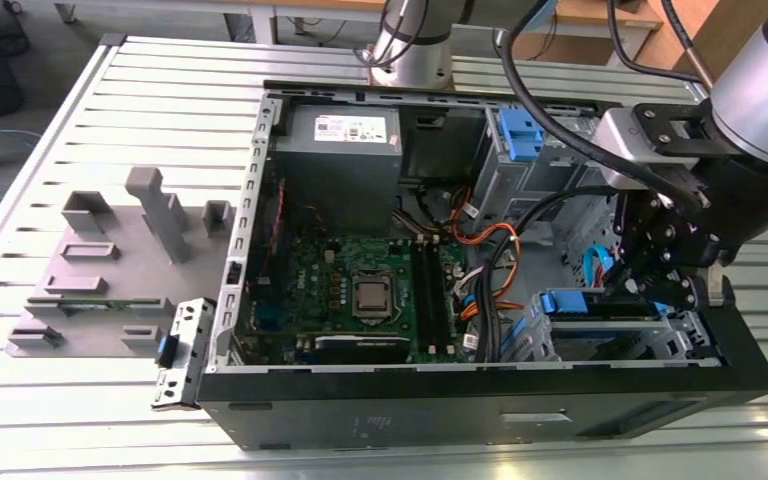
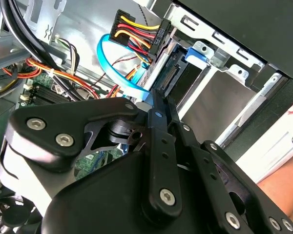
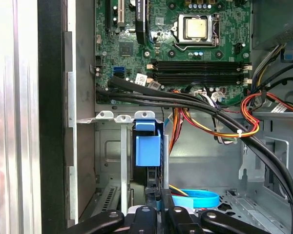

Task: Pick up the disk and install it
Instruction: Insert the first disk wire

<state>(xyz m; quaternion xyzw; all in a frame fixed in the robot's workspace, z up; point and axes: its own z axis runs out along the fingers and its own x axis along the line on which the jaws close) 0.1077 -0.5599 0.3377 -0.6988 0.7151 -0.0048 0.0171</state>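
Item: the disk [image 3: 148, 146], standing on edge in the drive cage [image 3: 118, 117], blue carrier end facing the motherboard [image 3: 185, 53].
Location: lower right of the exterior view, inside the open computer case [image 1: 491, 420] that lies on the slatted counter [image 1: 117, 120].
Pincer [image 3: 158, 212]: at the disk's rear end, judged to be closed on the disk's edge, which runs in between its fingers [image 3: 142, 217] in the first wrist view.
Progress: disk judged partly seated in its slot, not yet fully home.
Neighbours: blue data cable [image 2: 112, 63] and multi-wire power connector [image 2: 136, 31] just beside the disk's connector end; black cable bundle [image 3: 185, 100] crossing between cage and motherboard.
Handling: the disk should be kept square to the cage rails and pushed straight along the slot, since a tilt is likely to jam the carrier.
Clearance: loose cables are best kept out from between disk and cage.
Caution: a person's forearm [image 2: 283, 180] lies just outside the case wall, so movement should be slow.
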